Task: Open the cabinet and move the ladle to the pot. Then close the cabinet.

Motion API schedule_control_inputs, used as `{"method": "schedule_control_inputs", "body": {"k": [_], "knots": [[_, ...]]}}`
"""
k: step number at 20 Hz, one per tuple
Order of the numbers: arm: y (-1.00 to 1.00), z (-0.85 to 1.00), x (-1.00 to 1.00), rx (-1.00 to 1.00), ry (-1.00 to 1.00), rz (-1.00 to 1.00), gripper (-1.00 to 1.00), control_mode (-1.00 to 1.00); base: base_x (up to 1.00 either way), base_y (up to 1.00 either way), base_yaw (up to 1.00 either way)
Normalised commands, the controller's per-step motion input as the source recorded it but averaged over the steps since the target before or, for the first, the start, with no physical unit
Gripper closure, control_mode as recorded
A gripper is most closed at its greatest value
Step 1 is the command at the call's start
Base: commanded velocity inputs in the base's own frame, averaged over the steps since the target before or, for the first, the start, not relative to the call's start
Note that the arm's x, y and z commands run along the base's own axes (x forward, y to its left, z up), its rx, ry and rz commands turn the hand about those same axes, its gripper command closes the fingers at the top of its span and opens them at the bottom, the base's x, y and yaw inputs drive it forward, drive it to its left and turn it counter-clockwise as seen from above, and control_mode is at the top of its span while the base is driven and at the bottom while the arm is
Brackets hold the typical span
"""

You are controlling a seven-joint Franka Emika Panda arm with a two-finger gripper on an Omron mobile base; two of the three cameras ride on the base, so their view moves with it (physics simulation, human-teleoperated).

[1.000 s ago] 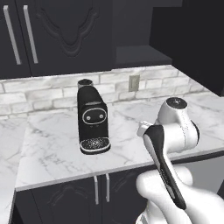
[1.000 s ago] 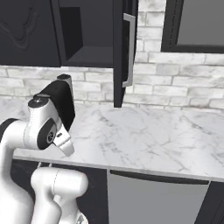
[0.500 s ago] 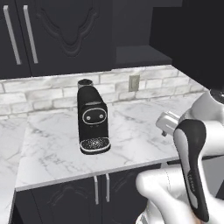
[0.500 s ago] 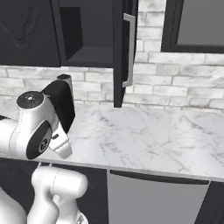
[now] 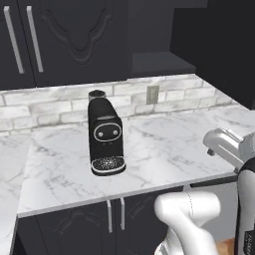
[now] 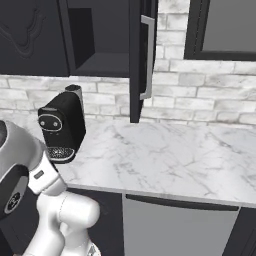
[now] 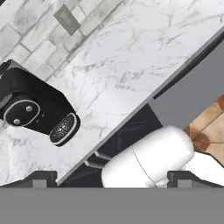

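Observation:
The cabinet [image 6: 105, 35] hangs over the counter with its right door [image 6: 141, 60] swung out toward me, long silver handle [image 6: 149, 57] facing right. Its open compartment [image 5: 159, 62] is dark, and I make out nothing on the shelf. Further left, the carved doors [image 5: 74, 35] are closed. In the hand view my gripper [image 7: 113, 178] is open, with its fingertips [image 7: 41, 177] far apart and nothing between them. It hangs in front of the counter edge and looks down on the marble. The ladle and the pot are out of view.
A black coffee machine [image 5: 105, 137] stands on the marble counter [image 6: 165, 160], with a wall outlet [image 5: 153, 93] behind it. Below are black under-counter doors with short handles [image 5: 114, 214] and a grey appliance front [image 6: 175, 227]. A dark-framed window [image 6: 225, 27] is at the right.
The arm has swung away from the counter, right and down in the left base view and left in the right base view. The gripper stays open. Cabinet and coffee machine are unchanged.

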Motion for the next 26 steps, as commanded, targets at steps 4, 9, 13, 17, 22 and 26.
{"method": "schedule_control_inputs", "body": {"k": [4,9,13,17,22,26], "knots": [[-0.02,-0.09,-0.82,0.06,-0.51,-0.06,-1.0,-1.0,0.0,0.0,0.0],[-0.14,-0.09,-0.6,0.12,-0.44,-0.08,-1.0,-1.0,0.0,0.0,0.0],[-0.17,-0.17,-0.39,0.2,-0.44,-0.11,-1.0,-1.0,0.0,0.0,0.0],[-0.26,-0.15,-0.21,0.23,-0.42,-0.11,-1.0,-1.0,0.0,0.0,0.0],[-0.41,-0.05,-0.05,0.25,-0.2,-0.08,-1.0,-1.0,0.0,0.0,0.0],[-0.45,0.0,0.01,0.23,-0.06,-0.04,-1.0,-1.0,0.0,0.0,0.0]]}}
